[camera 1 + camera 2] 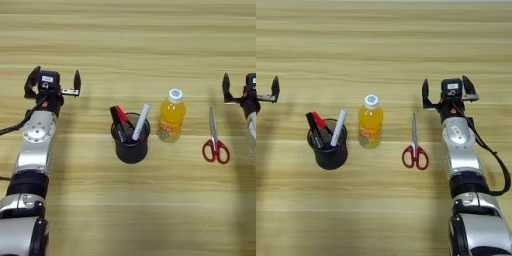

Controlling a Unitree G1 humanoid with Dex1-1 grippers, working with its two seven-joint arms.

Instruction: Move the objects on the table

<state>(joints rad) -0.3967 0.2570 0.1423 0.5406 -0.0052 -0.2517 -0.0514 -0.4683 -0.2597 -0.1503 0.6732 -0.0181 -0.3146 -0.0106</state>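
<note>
Centrally, pen cup [132, 144], bottle [171, 117], scissors [215, 140] in row; left gripper [54, 81] & right gripper [450, 90] both spread, flanking.

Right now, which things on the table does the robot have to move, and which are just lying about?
For the job:
- bottle of orange drink, standing upright
- black cup holding pens and markers
- red-handled scissors, lying flat
- left gripper and right gripper, both open and holding nothing

Just there:
- only the wooden table; no other loose things show
</note>
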